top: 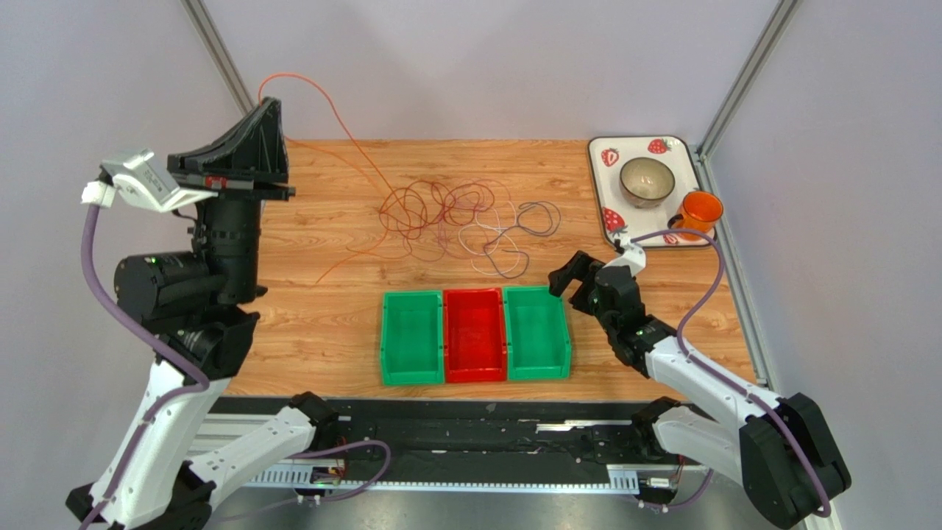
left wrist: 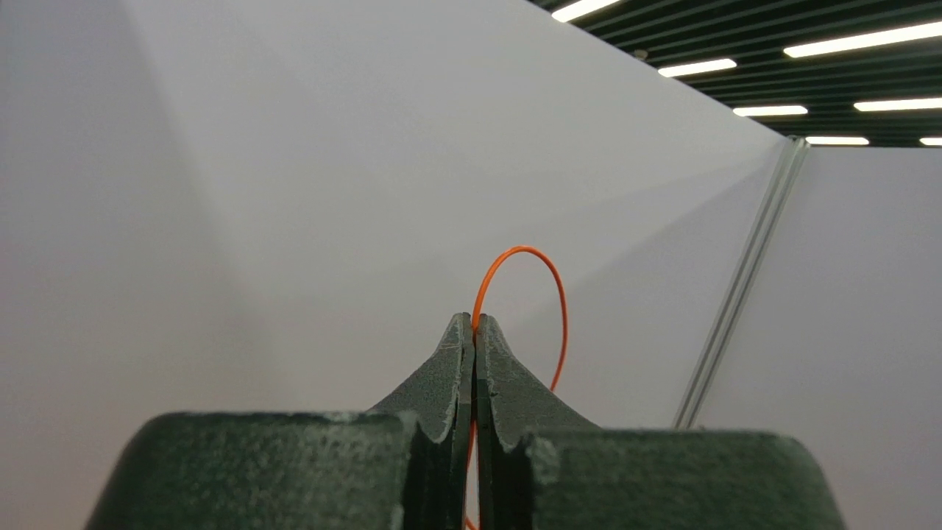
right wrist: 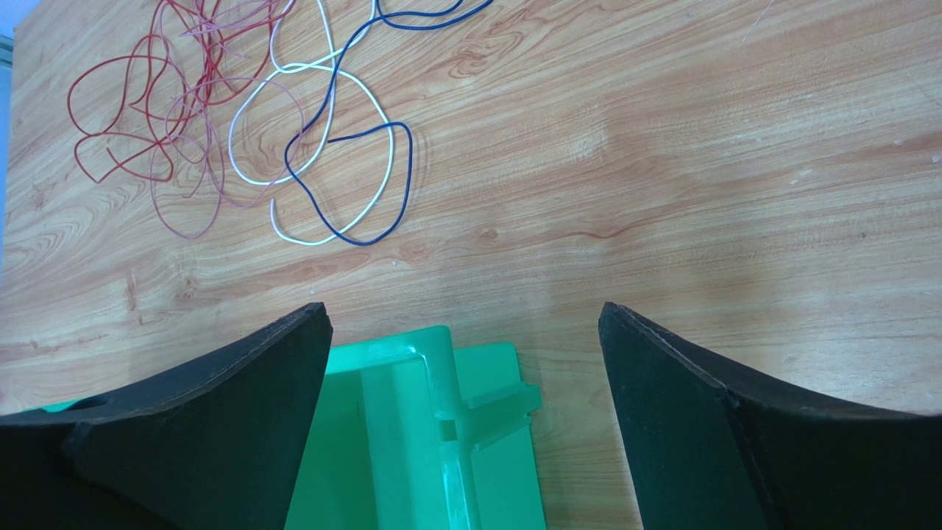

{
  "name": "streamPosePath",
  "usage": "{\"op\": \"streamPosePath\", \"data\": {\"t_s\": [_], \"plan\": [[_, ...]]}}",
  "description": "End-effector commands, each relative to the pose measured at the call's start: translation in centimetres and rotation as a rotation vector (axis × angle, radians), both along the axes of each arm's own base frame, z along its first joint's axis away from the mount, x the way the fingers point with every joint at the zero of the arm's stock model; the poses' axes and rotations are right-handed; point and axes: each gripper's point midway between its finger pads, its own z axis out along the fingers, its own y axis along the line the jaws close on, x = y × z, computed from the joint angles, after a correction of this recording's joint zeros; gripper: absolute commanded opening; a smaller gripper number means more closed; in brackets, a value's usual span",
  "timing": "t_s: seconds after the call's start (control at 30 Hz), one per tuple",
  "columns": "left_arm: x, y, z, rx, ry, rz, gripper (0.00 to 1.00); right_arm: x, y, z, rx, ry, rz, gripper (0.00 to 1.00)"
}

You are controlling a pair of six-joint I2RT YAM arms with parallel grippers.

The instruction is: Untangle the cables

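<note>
The cables (top: pixel 464 215) lie in a loose tangle of red, white and dark loops at the back middle of the wooden table. My left gripper (top: pixel 265 105) is raised high at the left and is shut on a thin orange cable (top: pixel 337 123), which runs in a slack arc down into the tangle. In the left wrist view the orange cable (left wrist: pixel 542 265) loops out above the closed fingertips of that gripper (left wrist: pixel 474 320). My right gripper (top: pixel 569 276) is open and empty, low over the back right corner of the right green bin (right wrist: pixel 437 375). Red (right wrist: pixel 122 122), white (right wrist: pixel 332 88) and blue (right wrist: pixel 376 188) loops lie ahead of the right gripper (right wrist: pixel 464 315).
A green bin (top: pixel 386 337), a red bin (top: pixel 474 294) and a second green bin (top: pixel 566 331) stand side by side near the front. A white tray (top: pixel 603 149) with a bowl (top: pixel 644 180) sits at the back right, with an orange cup (top: pixel 699 210) beside it. Grey walls enclose the table.
</note>
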Motion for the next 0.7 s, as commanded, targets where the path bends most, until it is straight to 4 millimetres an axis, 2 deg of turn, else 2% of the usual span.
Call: {"op": "streamPosePath", "data": {"t_s": [0.0,0.13,0.3,0.47,0.5,0.53,0.57,0.6,0.67], "plan": [[0.0,0.8,-4.0,-0.031,0.106,-0.001,0.0,0.9,0.1,2.0,0.019,-0.046,-0.011,0.96],[-0.7,1.1,-6.8,-0.072,0.172,-0.042,0.0,0.9,0.2,2.0,0.019,-0.046,-0.007,0.96],[-1.0,-0.1,-8.5,-0.083,0.221,-0.128,0.0,0.9,0.2,2.0,0.02,-0.046,-0.008,0.96],[-2.2,-0.6,-6.8,-0.08,0.214,-0.189,0.0,0.9,0.1,2.0,0.019,-0.045,-0.011,0.96],[-2.2,-0.7,-7.0,-0.071,0.234,-0.194,0.0,0.9,0.2,2.0,0.02,-0.044,-0.009,0.96],[-2.7,-0.5,-6.0,-0.084,0.228,-0.204,0.0,0.8,0.1,1.9,0.017,-0.042,-0.009,0.96],[-2.5,-0.6,-6.8,-0.069,0.273,-0.205,0.0,0.8,0.2,1.9,0.019,-0.043,-0.01,0.96],[-2.8,-0.5,-6.3,-0.091,0.283,-0.214,0.0,0.8,0.1,1.9,0.019,-0.042,-0.01,0.96],[-2.5,-0.3,-7.4,-0.104,0.336,-0.2,0.0,0.9,0.1,1.9,0.019,-0.043,-0.011,0.96]]}}
